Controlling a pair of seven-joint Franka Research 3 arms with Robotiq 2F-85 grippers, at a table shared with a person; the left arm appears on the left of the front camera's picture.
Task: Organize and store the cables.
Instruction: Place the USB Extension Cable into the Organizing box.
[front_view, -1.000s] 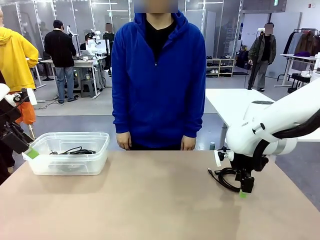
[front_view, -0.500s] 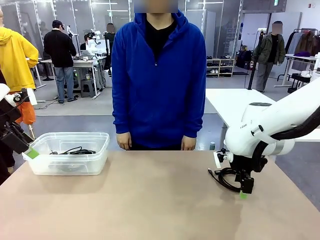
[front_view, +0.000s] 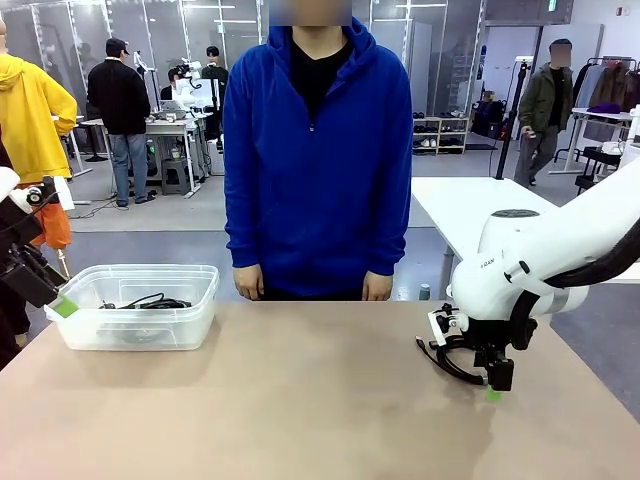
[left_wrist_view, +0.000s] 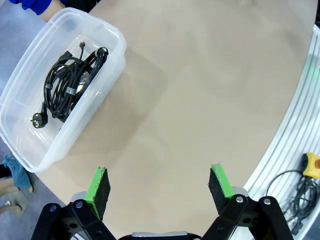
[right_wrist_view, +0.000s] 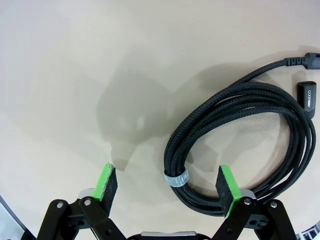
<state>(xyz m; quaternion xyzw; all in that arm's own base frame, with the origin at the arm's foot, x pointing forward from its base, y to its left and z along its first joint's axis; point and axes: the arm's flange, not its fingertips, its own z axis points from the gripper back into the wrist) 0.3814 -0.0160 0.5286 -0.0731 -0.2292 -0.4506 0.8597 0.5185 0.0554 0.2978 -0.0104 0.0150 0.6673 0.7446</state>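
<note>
A clear plastic bin (front_view: 145, 305) stands at the left of the counter (front_view: 300, 400) and holds black coiled cables (left_wrist_view: 67, 85) with a round plug. At the right of the front view, 1 braided black cable (right_wrist_view: 235, 145), tied with a grey strap, lies on the counter. The right gripper (right_wrist_view: 167, 187) is low over it, jaws apart around the strap. The left gripper (left_wrist_view: 160, 187) hangs near the bin, jaws apart and empty.

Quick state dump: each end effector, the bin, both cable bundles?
Left end effector: open, holding nothing, up beside the bin.
Right end effector: open, straddling the tied part of the coil.
Clear bin: lidless, coiled cables inside.
Braided cable: coiled on the table, strap-tied, ungrasped.
</note>
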